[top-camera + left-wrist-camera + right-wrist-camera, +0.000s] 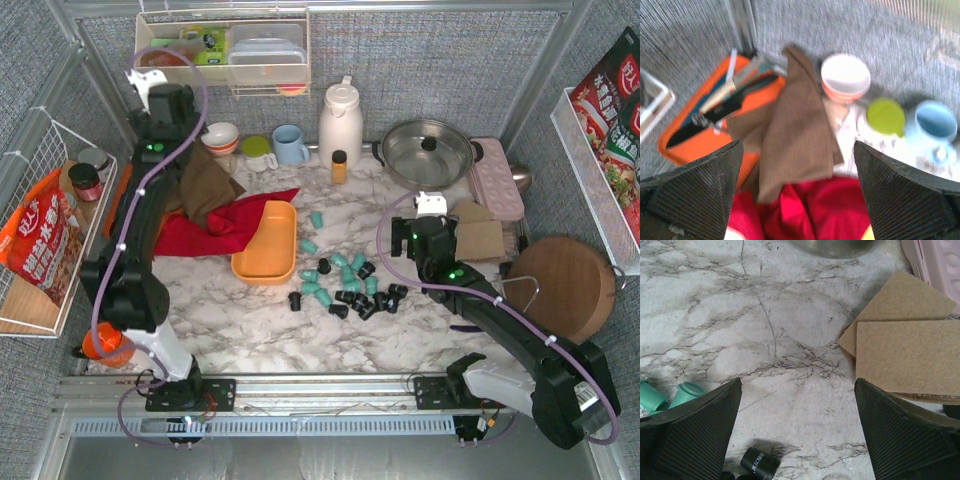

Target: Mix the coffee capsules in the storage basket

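Marble table (230, 320): capsules (345, 285) beside basket (268, 240); knife (705, 120) only in left-wrist view; left pincer (797, 145), right pincer (797, 382) spread.

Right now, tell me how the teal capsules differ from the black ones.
Colour: the teal capsules are mint green, the black capsules dark. Spread: teal capsules trail back beside the storage basket; black capsules bunch toward the front of the table. Shared: same tapered pod shape, all lying loose there, none in the basket.

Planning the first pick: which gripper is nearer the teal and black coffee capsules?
Right. Right gripper hovers just right of the teal and black capsules; left gripper is far off, by the brown cloth.
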